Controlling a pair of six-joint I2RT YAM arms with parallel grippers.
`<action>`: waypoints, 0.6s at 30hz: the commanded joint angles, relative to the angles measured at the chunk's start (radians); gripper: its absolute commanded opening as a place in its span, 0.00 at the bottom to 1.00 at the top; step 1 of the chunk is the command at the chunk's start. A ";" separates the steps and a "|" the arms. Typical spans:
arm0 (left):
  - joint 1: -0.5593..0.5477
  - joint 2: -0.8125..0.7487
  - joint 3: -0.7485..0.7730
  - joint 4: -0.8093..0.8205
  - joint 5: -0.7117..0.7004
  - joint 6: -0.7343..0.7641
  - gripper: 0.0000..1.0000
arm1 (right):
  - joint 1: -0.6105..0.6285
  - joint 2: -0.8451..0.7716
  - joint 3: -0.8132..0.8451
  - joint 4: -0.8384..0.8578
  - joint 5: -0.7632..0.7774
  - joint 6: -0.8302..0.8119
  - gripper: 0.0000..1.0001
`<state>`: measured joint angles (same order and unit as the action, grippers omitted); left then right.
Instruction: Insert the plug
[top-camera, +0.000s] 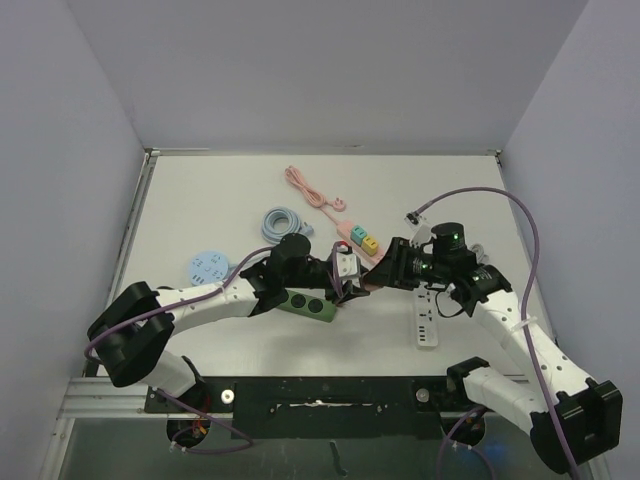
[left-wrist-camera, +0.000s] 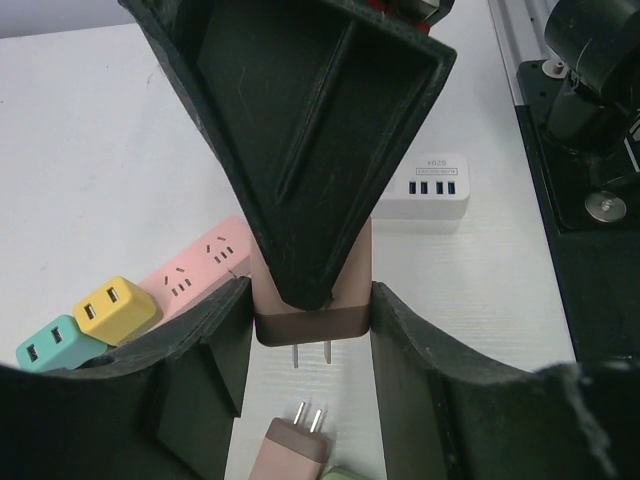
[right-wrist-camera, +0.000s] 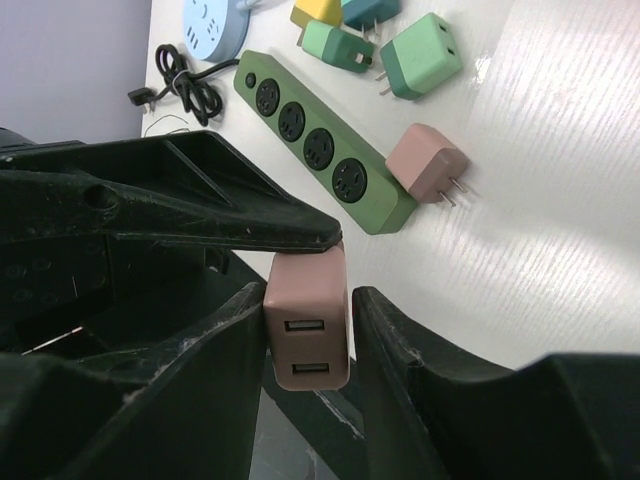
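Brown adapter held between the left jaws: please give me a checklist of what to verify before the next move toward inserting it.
1. Left jaws grip the brown adapter: ok, both of its sides are pressed.
2. Right jaws grip it too: not yet, they are still closing on its USB end in the right wrist view.
3. Prongs straight and uncovered: ok.
4. Green power strip sockets free: ok, all four are empty.
5. Prongs lined up with a socket: cannot tell, since no view shows both together.
6. Strip's end clear: not ok, a loose adapter lies close beside it.
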<state>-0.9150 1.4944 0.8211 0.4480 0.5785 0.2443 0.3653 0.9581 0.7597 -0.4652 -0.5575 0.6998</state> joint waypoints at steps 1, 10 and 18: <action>-0.004 -0.053 -0.001 0.088 -0.023 0.001 0.30 | -0.003 0.027 0.016 0.049 -0.093 0.002 0.38; -0.004 -0.074 0.004 0.067 -0.148 -0.107 0.58 | -0.006 0.068 0.043 0.049 -0.097 -0.096 0.01; 0.005 -0.237 -0.047 -0.033 -0.595 -0.395 0.70 | -0.028 0.179 0.167 0.012 0.174 -0.383 0.00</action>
<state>-0.9165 1.3670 0.7921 0.4343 0.2577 0.0311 0.3523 1.0969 0.8448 -0.5003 -0.4961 0.4793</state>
